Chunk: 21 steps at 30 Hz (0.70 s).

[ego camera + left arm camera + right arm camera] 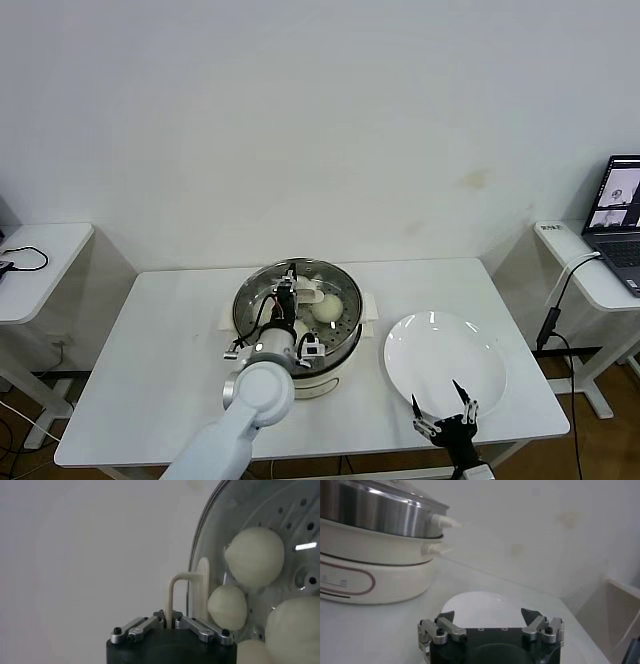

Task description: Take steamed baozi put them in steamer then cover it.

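We see our left claw (172,626) directly above round clear glass cover's cream handle (186,596), fingers just parted around it. Cover (292,296) sits on shiny steel steamer (345,345), cream-white baozi (255,556) beneath. Right claw (444,408) open, idle beside white plate (440,350).

Right gripper (490,617) open over plate (480,607), probably beside steamer (375,555).

Steamer (380,510) shiny steel; baozi (255,555) smooth matt; plate (445,362) glossy.
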Each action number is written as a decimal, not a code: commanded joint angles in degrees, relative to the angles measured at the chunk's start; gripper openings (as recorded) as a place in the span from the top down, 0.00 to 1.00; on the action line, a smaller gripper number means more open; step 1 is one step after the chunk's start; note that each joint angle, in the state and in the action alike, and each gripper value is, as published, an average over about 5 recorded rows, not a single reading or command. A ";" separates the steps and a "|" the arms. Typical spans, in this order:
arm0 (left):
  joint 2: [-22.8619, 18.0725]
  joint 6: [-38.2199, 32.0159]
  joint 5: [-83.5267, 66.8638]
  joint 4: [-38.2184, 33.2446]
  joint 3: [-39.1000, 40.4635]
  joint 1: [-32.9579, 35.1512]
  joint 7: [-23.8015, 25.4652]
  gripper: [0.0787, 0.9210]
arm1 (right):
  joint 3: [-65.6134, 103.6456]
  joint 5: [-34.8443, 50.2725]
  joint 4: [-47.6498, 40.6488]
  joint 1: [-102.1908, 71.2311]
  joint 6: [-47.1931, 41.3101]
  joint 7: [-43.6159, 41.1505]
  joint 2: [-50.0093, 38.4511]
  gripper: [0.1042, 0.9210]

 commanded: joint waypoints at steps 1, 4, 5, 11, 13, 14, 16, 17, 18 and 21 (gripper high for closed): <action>0.71 -0.12 -0.23 -2.02 -0.21 1.10 -0.16 0.68 | -0.08 -0.19 0.14 -0.11 0.03 -0.01 0.09 0.12; 1.52 -0.37 -0.23 -4.00 -0.53 2.76 -0.21 0.57 | -0.09 -0.23 0.26 -0.22 0.00 -0.01 0.09 0.12; 1.86 -0.52 -0.22 -4.77 -0.69 3.53 -0.27 0.54 | -0.09 -0.23 0.29 -0.27 0.00 -0.01 0.08 0.12; 4.06 -2.37 -0.17 -10.53 -1.70 9.45 -1.91 0.34 | 0.00 -0.14 0.31 -0.66 0.09 0.02 -0.17 0.12; 4.50 -3.15 -0.63 -12.92 -2.02 11.50 -2.87 0.27 | 0.06 -0.06 0.30 -0.83 0.14 0.02 -0.37 0.12; 4.72 -3.57 -1.23 -14.31 -2.25 12.63 -3.44 0.23 | 0.09 -0.01 0.29 -0.90 0.14 0.03 -0.47 0.12; 5.19 -4.39 -2.94 -17.31 -3.23 15.22 -5.02 0.17 | 0.15 0.14 0.24 -1.05 0.15 0.02 -0.72 0.12; 5.41 -4.94 -3.84 -18.71 -3.98 16.61 -6.07 0.15 | 0.18 0.21 0.21 -1.13 0.16 0.02 -0.84 0.12; 5.57 -5.63 -4.72 -20.20 -4.90 18.09 -7.28 0.14 | 0.19 0.29 0.17 -1.20 0.17 0.01 -0.97 0.12; 5.69 -7.51 -7.14 -24.46 -7.83 22.45 -10.82 0.12 | 0.23 0.58 0.10 -1.49 0.32 0.05 -1.45 0.12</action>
